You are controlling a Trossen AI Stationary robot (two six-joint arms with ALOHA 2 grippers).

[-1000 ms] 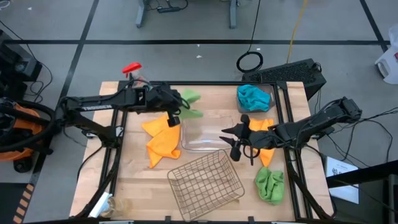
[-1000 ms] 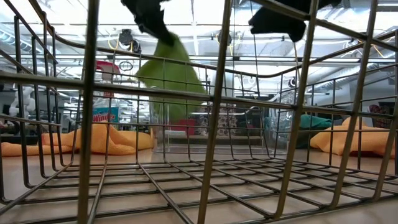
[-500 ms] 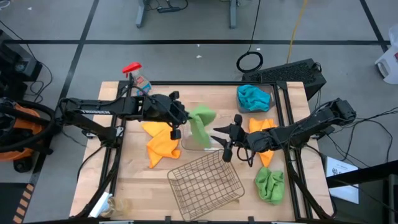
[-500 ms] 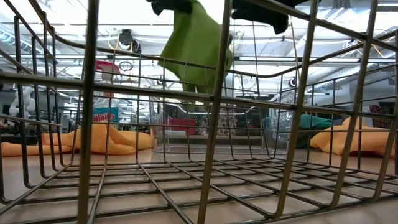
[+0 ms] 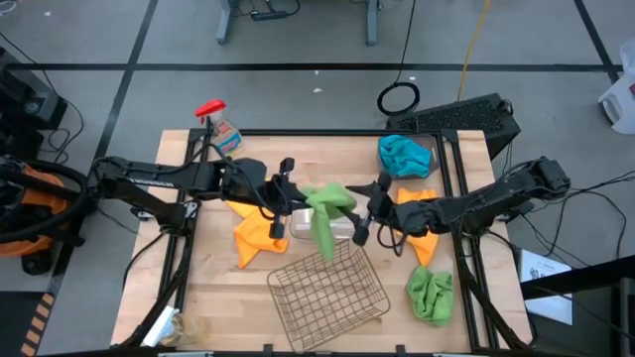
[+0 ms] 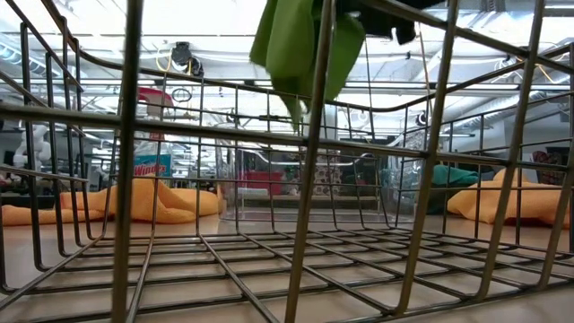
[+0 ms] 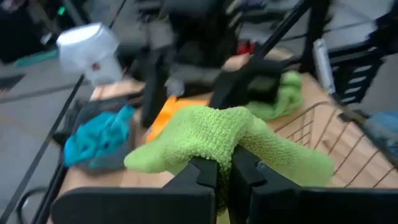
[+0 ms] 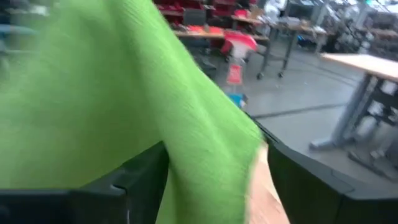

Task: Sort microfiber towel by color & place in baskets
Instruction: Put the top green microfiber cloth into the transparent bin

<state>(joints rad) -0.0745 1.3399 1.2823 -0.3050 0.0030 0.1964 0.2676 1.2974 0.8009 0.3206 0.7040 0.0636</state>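
Left gripper (image 5: 298,203), fingers clamped on a lime green towel (image 5: 325,205), at frame centre above the clear basket (image 5: 342,232), just beyond the wire basket (image 5: 332,290) rim; right gripper (image 5: 365,211), seemingly open, adjoins the towel's right edge.

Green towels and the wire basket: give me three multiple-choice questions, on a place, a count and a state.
1. The loose green towel lies: A in the wire basket; B on the table beside it; C on the floor.
2. Towels in that basket: A none; B two; C three.
3. The left end effector is: A open, empty; B shut, empty; C shut on the held green towel.
B, it lies on wood beside the basket; A, only bare mesh shows; C, it pinches the cloth.
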